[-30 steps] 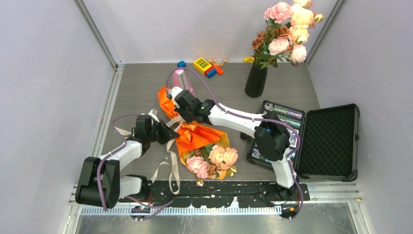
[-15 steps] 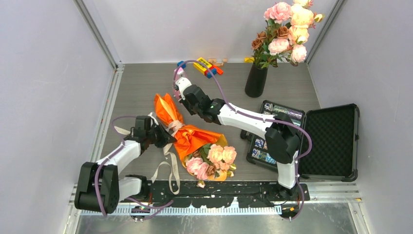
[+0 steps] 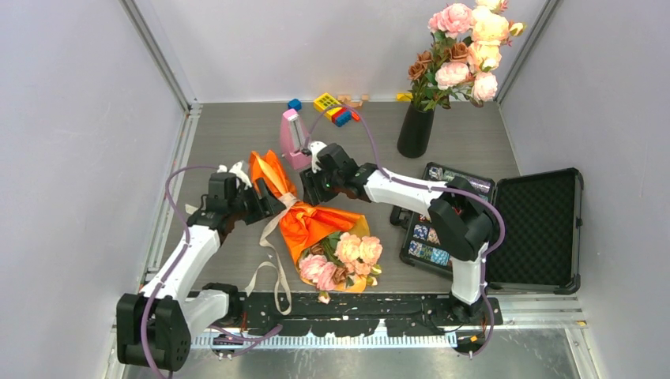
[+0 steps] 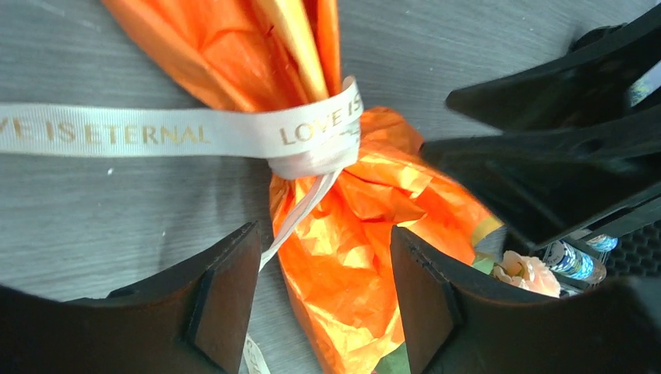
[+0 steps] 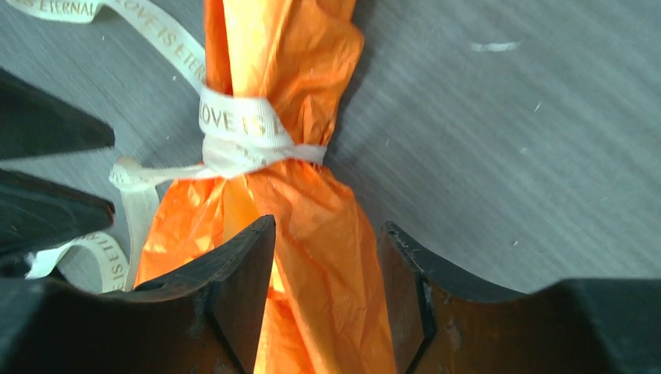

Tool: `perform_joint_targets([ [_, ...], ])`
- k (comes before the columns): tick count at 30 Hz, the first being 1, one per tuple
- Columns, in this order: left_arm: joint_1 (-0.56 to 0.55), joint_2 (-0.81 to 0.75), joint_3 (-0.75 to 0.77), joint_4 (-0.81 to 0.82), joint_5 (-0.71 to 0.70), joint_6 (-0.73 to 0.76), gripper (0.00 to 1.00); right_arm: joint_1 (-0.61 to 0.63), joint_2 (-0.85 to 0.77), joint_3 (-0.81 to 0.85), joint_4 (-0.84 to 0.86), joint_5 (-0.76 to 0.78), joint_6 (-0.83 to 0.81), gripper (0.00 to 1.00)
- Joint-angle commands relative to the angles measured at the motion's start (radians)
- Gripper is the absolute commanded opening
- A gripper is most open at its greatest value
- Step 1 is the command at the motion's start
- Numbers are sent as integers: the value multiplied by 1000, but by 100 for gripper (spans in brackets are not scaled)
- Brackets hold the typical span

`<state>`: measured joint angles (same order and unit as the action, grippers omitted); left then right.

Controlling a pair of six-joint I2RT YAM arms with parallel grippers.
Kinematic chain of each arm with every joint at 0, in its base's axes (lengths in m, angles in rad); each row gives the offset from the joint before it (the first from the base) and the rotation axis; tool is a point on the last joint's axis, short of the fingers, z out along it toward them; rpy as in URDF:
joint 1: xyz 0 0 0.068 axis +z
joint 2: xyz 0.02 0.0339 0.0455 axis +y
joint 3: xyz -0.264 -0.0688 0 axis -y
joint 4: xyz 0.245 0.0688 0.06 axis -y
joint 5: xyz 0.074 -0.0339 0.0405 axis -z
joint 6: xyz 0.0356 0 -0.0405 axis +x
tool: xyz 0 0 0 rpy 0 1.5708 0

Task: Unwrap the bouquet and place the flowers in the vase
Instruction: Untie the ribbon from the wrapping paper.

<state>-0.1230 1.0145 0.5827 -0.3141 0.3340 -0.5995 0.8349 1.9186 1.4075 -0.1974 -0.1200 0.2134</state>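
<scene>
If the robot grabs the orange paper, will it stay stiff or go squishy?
Probably squishy: the paper looks thin and creased, so it should crumple. The ribbon ties it tight, so pulling may drag the whole bouquet.

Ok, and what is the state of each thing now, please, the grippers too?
bouquet: lying flat, wrapped.
ribbon: tied round the bouquet, ends loose.
vase: upright, holding other flowers.
case: open.
metronome: upright.
left gripper: open, over the bouquet.
right gripper: open, over the bouquet.
</scene>
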Motion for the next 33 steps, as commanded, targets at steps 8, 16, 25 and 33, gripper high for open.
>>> perform_joint_targets([
  [8,-13,162,124,60,80,67,60,3,-119,-161,132,-94,140,56],
  [16,-91,236,128,92,16,32,49,8,-120,-250,179,-100,165,39],
  [25,-120,290,172,80,-81,46,53,21,-109,-280,191,-102,166,33],
  [33,-158,343,208,78,-127,56,56,28,-109,-280,221,-108,162,31],
])
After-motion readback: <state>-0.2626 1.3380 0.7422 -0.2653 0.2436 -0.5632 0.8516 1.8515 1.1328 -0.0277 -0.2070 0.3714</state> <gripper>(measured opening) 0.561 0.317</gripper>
